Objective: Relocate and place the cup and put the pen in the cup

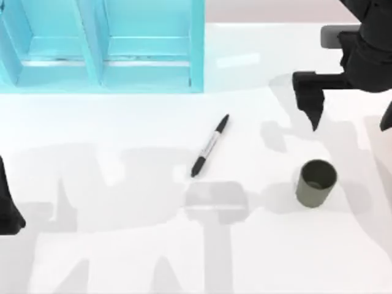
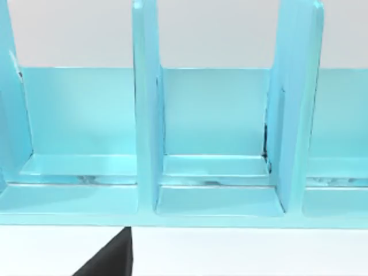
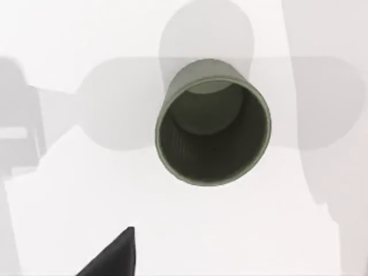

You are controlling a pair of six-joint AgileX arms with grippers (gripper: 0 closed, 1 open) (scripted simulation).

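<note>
Now the right hand (image 1: 349, 125) hangs at the upper right of the top view, above the counter (image 1: 122, 257), its fingers spread wide: one dark fingertip (image 1: 312, 113) points down, the other sits at the frame's right edge. It holds nothing. The cup (image 1: 316, 183) stands upright at the right of the frame, lower than that hand and apart from it; in the right wrist view the cup (image 3: 213, 123) shows its dark inside, open end up. The pen (image 1: 210, 146) lies flat near the frame's centre, slanted, well apart from the cup. A blue shelf (image 1: 104, 46) fills the upper left. The left arm (image 1: 7, 211) sits at the left edge; I cannot tell its hand's state.
</note>
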